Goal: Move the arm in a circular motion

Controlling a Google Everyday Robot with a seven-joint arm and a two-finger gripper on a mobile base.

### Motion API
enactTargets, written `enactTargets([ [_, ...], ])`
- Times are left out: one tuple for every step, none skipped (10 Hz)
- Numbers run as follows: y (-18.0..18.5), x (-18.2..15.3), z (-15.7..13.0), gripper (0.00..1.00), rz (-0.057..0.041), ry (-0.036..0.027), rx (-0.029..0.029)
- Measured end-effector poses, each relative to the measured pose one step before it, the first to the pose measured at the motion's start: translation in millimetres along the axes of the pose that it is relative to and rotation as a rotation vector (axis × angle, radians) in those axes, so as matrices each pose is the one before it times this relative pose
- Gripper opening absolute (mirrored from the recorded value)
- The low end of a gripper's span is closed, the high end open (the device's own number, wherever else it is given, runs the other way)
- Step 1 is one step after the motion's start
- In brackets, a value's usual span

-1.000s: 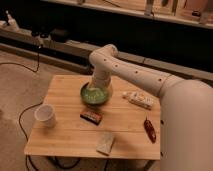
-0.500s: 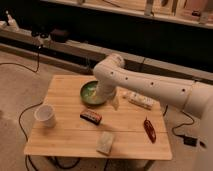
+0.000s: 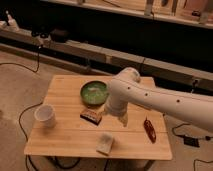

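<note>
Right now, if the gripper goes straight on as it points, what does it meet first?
The gripper points down, so it would probably meet the bare table, between the dark bar and the red packet; depth is uncertain.

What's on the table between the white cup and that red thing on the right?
In the camera view: a dark packet, then the claw of the white arm, pointing down.

White arm (image 3: pixel 155 96), gripper (image 3: pixel 123 119) above table (image 3: pixel 67 136)
</note>
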Motion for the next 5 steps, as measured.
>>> enactTargets([
  [29.13, 21.26, -7.69, 0.8, 0.10687, 0.02133, 0.01625],
  [28.03, 26.15, -9.8, 0.8, 0.10622, 0.02714, 0.01845],
  [17.62, 21.01, -6.44, 0.8, 0.07101, 0.01885, 0.01238],
  [14.53, 22.06, -5.35, 0.8, 0.06134, 0.01762, 0.00852],
  [8.58, 24.83, -3.06, 0.8, 0.05296, 0.01386, 0.00587],
])
